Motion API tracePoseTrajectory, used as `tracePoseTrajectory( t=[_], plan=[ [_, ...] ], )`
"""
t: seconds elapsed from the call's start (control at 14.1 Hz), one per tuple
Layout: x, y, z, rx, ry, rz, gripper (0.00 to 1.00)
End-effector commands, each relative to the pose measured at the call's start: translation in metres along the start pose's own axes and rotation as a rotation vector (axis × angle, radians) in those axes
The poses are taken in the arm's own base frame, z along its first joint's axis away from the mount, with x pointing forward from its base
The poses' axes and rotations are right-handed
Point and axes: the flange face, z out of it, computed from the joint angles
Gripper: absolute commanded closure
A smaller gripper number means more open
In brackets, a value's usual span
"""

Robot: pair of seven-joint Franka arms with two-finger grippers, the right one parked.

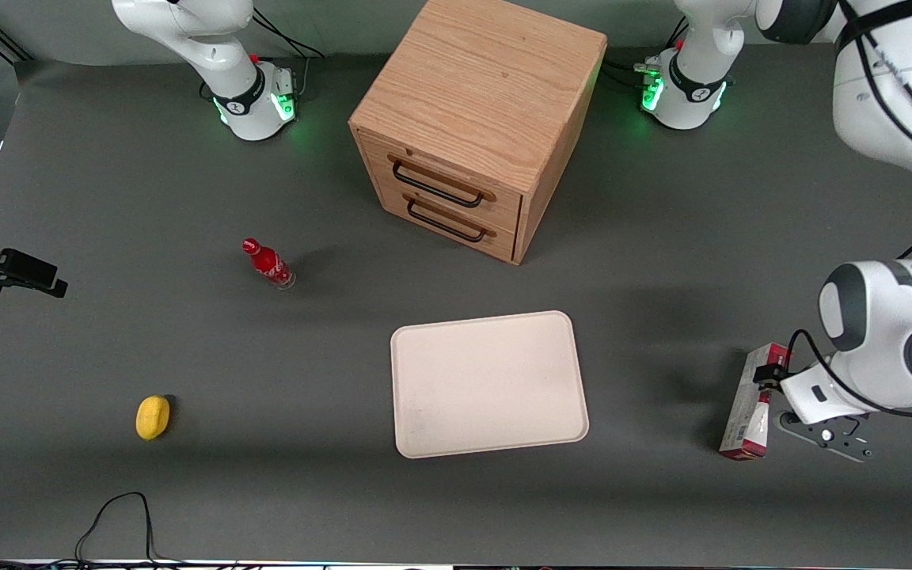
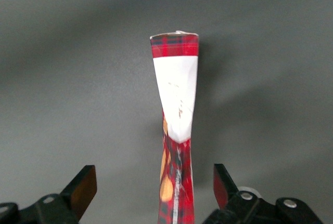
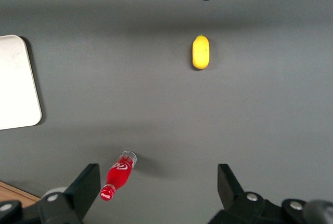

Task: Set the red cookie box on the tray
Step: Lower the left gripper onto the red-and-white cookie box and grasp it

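Note:
The red cookie box (image 1: 747, 412) lies on the dark table toward the working arm's end, apart from the tray. In the left wrist view the box (image 2: 176, 104) is a slim red tartan carton with a white panel. My left gripper (image 1: 773, 378) hovers over the box end that lies farther from the front camera. The gripper (image 2: 154, 187) is open, with one finger on each side of the box and a gap to each. The cream-white tray (image 1: 488, 384) lies flat near the table's middle with nothing on it.
A wooden drawer cabinet (image 1: 472, 119) stands farther from the front camera than the tray. A small red bottle (image 1: 268, 264) and a yellow lemon-like object (image 1: 153, 417) lie toward the parked arm's end. A black cable (image 1: 115, 514) loops near the table's front edge.

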Motion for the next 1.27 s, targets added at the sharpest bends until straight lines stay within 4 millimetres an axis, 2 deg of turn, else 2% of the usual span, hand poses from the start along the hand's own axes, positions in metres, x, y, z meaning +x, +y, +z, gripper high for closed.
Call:
tracePoseTrajectory(
  t=[0.0, 0.14, 0.21, 0.28, 0.35, 0.42, 0.49, 0.78, 0.92, 0.99, 1.2],
  plan=[
    [0.001, 0.008, 0.019, -0.043, 0.028, -0.072, 0.01],
    [0.004, 0.013, 0.029, -0.043, 0.040, -0.074, 0.05],
    [0.004, 0.012, 0.034, -0.035, 0.049, -0.067, 0.15],
    [0.002, 0.013, 0.044, -0.029, 0.058, -0.067, 0.38],
    [0.001, 0.017, 0.051, -0.021, 0.073, -0.072, 0.66],
    [-0.001, 0.021, 0.057, -0.021, 0.075, -0.069, 0.86],
    [-0.002, 0.021, 0.059, -0.023, 0.069, -0.072, 1.00],
    [-0.005, 0.017, 0.055, -0.018, 0.050, -0.075, 1.00],
    [-0.008, 0.009, 0.039, -0.014, 0.051, -0.087, 1.00],
    [-0.010, 0.007, 0.020, -0.022, 0.041, -0.095, 1.00],
    [-0.016, 0.003, -0.070, -0.035, 0.019, -0.172, 1.00]
  ],
)
